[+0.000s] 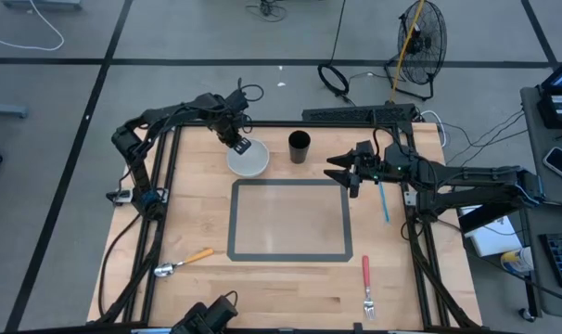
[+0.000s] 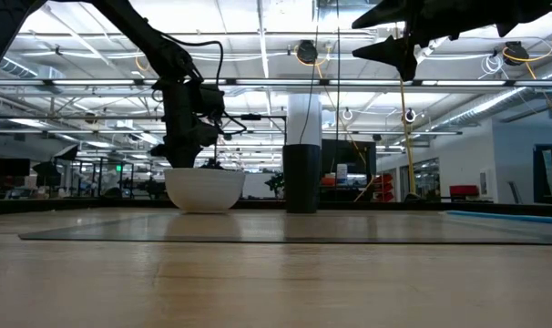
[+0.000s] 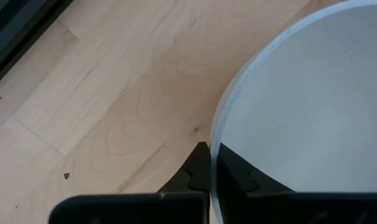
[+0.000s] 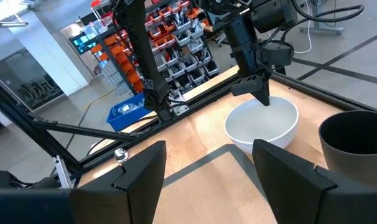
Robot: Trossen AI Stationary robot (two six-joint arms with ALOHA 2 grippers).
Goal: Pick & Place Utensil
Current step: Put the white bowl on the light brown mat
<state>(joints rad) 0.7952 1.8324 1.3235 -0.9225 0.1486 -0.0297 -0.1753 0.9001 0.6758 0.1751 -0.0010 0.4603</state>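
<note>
Your left gripper (image 1: 237, 142) has its fingers (image 3: 201, 171) pressed together on the rim of the white round bowl (image 1: 249, 158), one finger outside the wall and one inside, as the left wrist view shows. The low view shows the bowl sitting on the tabletop (image 1: 290, 288) with that arm coming down onto its edge.

Your right gripper (image 1: 339, 170) hangs above the tabletop with its fingers (image 4: 139, 180) spread wide and nothing between them. It sits at the right edge of the grey-bordered rectangular mat (image 1: 291, 220), pointing toward the bowl.

Just beside the bowl stands a black cylindrical cup (image 1: 299, 147), upright, between the two grippers and apart from both. A light blue stick-like utensil (image 1: 383, 200) lies on the wood below the right gripper's wrist, just off the mat's right border.

The other utensils lie well apart from both grippers, near the front edge: a spoon with an orange handle (image 1: 182, 263) at the front left, off the mat's corner, and a fork with a red handle (image 1: 366, 283) at the front right.

From the right wrist view you see the bowl, the left arm on it and part of the cup, which is cut off by the picture's edge. The blue utensil's working end is too small to make out.
</note>
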